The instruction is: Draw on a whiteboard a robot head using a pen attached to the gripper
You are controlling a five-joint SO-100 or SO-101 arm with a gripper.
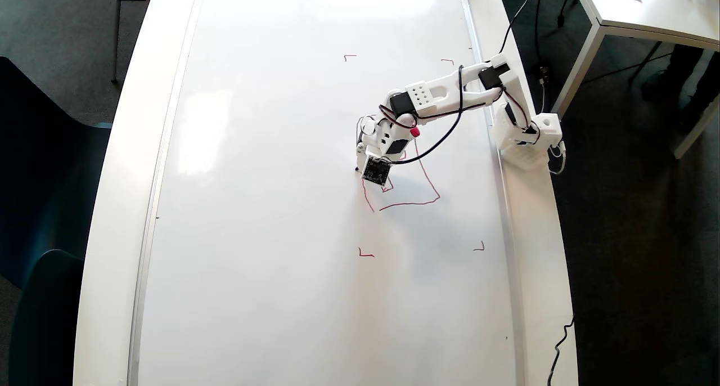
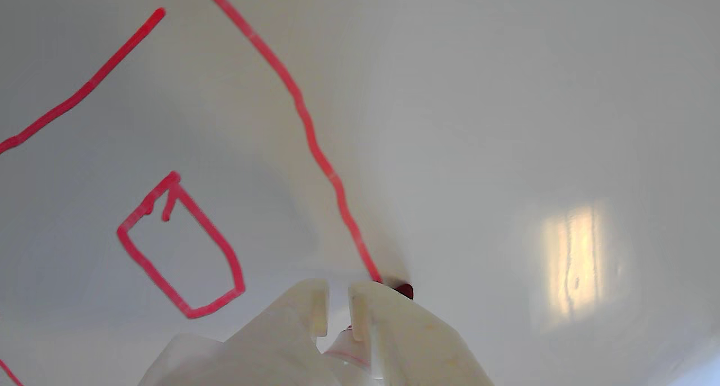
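The robot head (image 2: pixel 304 121) is judged partly drawn: outline unclosed, one inner square done beside the gripper (image 2: pixel 337 296), whose fingers, nearly closed, clamp the pen (image 2: pixel 404 290).

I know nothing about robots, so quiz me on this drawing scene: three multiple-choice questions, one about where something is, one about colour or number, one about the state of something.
1. In the overhead view, where does the arm's base stand?
A. beside the whiteboard's right edge
B. at the whiteboard's centre
C. on the floor

2. What colour are the drawn lines?
A. blue
B. red
C. green

3. In the wrist view, how complete is the small square?
A. only one stroke
B. a closed outline
C. filled solid

Answers:
1 A: the base sits just outside the whiteboard frame on the right.
2 B: the robot head outline is red in both views.
3 B: the small square forms a closed loop with a blank inside.
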